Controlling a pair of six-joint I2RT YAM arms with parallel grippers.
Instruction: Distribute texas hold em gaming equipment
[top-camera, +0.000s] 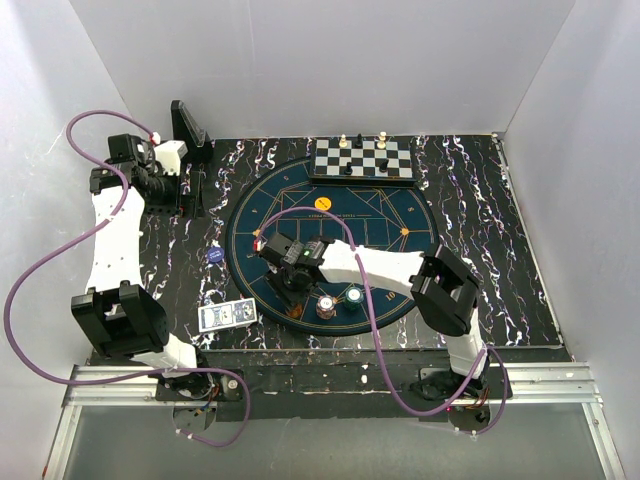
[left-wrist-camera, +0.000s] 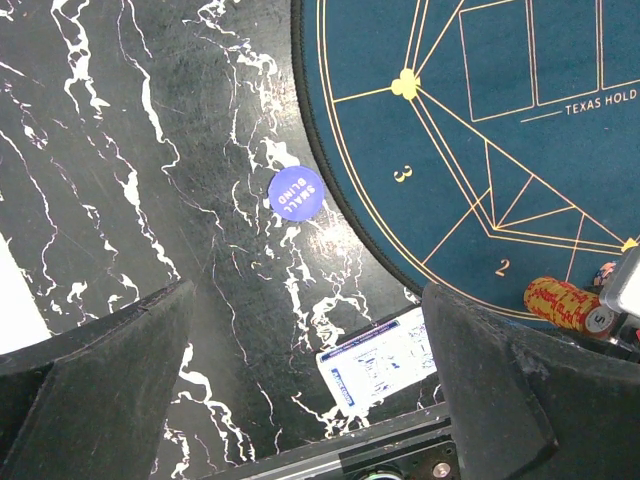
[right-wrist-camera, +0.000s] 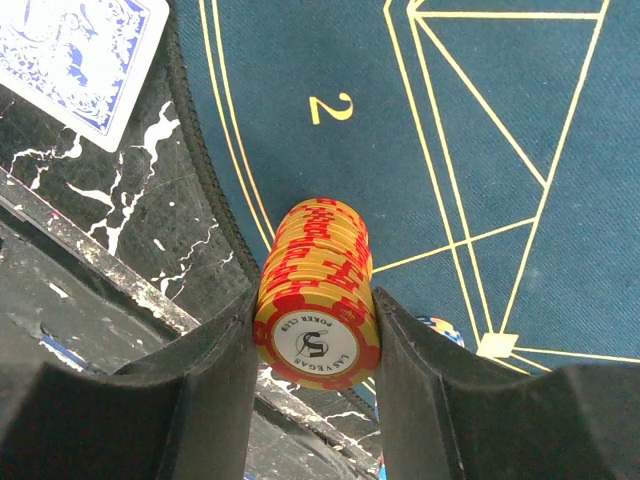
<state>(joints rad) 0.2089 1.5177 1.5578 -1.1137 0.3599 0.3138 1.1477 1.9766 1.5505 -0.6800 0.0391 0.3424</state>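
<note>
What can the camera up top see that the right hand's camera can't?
Only the top view shows the chessboard, the yellow disc, the blue round marker, two more chip stacks and both arms, with the left gripper open and away from everything. Only the right wrist view shows the right gripper squeezing a stack of orange chips standing upright, and the number 2 on the mat. Both show the round blue mat and the playing cards beside it.
</note>
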